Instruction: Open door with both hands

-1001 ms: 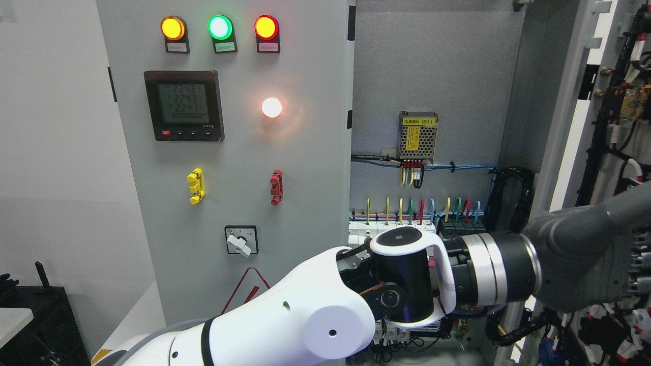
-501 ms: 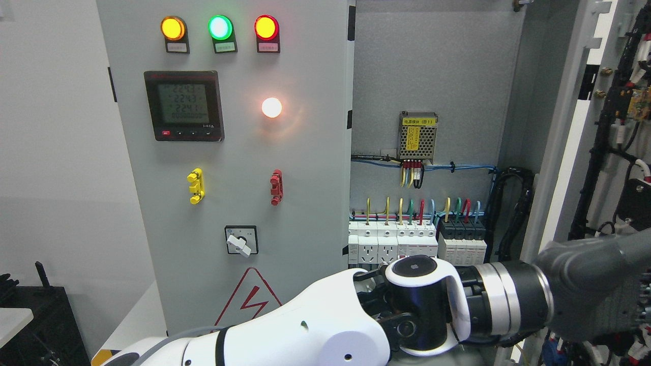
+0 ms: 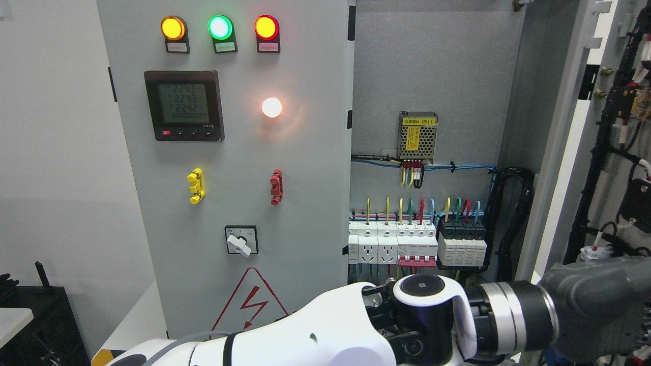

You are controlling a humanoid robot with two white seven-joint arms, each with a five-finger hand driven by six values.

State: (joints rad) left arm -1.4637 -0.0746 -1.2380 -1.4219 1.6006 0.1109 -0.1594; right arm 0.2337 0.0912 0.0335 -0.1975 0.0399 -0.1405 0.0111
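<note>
Head view of an electrical cabinet. The right door (image 3: 605, 127) stands swung open at the picture's right edge, its inner face carrying wiring and partly cut off by the frame. The left door (image 3: 229, 168), bearing three indicator lamps (image 3: 219, 28), a meter (image 3: 184, 105) and a rotary switch (image 3: 240, 240), stands shut. The left arm (image 3: 325, 335) enters from the lower left and crosses rightward; its grey left hand (image 3: 600, 305) lies at the lower right, fingers cut off, so its grasp cannot be told. Breakers (image 3: 417, 244) show inside the cabinet.
</note>
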